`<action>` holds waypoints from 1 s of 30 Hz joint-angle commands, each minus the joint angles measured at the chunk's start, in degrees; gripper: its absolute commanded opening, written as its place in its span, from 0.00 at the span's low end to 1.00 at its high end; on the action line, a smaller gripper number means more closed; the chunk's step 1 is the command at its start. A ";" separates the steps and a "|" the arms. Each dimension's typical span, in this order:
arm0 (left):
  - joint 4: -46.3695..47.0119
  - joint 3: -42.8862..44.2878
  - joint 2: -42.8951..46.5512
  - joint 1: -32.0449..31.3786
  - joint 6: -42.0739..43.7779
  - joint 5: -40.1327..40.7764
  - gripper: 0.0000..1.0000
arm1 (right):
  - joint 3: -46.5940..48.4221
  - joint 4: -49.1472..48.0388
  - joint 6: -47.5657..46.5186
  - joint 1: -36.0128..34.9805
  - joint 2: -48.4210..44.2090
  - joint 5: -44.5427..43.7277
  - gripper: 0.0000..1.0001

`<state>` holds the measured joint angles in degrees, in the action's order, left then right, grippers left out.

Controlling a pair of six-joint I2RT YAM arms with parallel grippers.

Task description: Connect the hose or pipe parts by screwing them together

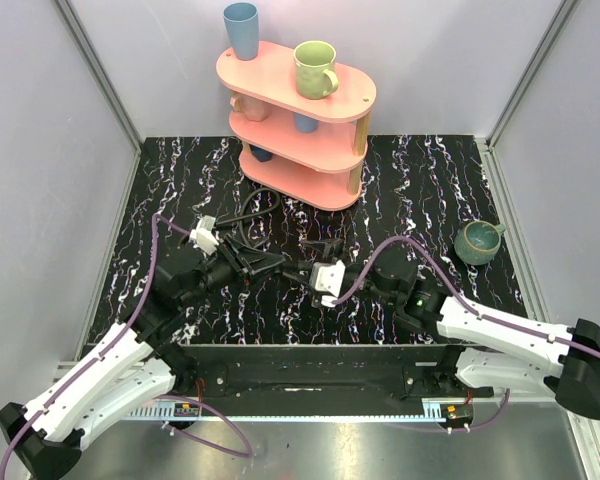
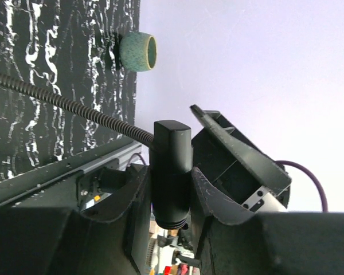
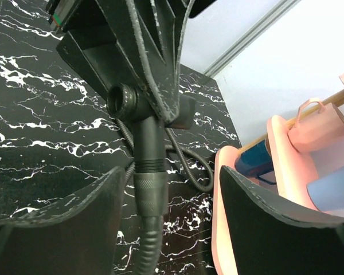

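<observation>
jaws of the left tool (image 2: pixel 171 183) stand narrow, clamped on a blocky black hose fitting (image 2: pixel 172 146) whose ribbed end pokes out below the grip. a thin black corrugated hose (image 2: pixel 74 107) leaves the fitting and runs off over the dark marbled counter (image 2: pixel 23 69). the right tool (image 3: pixel 171 183) stands wide: the fitting's stem sits between its fingers (image 3: pixel 74 217), with a clear gap on the stem's right, so nothing is gripped there.

only the right wrist view shows the round port on the fitting's side and more hose curling on the counter behind. only the left wrist view shows the hose pulled straight, and a teal mug (image 2: pixel 137 51) on the counter's right side.

from above, both tools meet over the middle of the counter. hose loops lie just near of a pink three-tier shelf (image 1: pixel 270 75) carrying cups (image 1: pixel 315 68). a graduated strip (image 1: pixel 300 406) along the near edge has marks too small to read.
</observation>
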<state>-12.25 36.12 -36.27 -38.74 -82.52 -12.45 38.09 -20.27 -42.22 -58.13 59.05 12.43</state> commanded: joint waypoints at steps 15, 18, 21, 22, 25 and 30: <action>11.97 0.09 0.50 -0.02 -8.97 -3.19 0.00 | 2.60 -3.20 -2.43 -3.75 2.30 -8.12 0.08; 15.14 1.49 -1.78 -0.02 -0.66 -5.82 0.00 | 4.53 -0.48 -1.38 -3.83 2.65 -7.07 0.00; 15.67 5.36 -5.99 -0.28 19.72 -9.95 0.00 | 8.05 4.25 1.60 -3.75 3.62 -4.62 0.00; 16.64 5.89 -6.96 -0.28 27.77 -12.92 0.00 | 8.75 4.89 3.09 -3.75 3.79 -3.82 0.00; 19.55 5.72 -8.82 -0.28 43.77 -19.51 0.00 | 11.48 9.10 5.38 -3.14 4.67 -0.31 0.00; 12.98 6.85 -7.85 -0.37 70.58 -28.30 0.00 | 13.07 12.71 10.21 0.73 4.41 8.73 0.00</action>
<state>-0.05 40.10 -43.99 -37.74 -40.14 -25.58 46.52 -4.75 -38.00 -58.37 63.33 7.62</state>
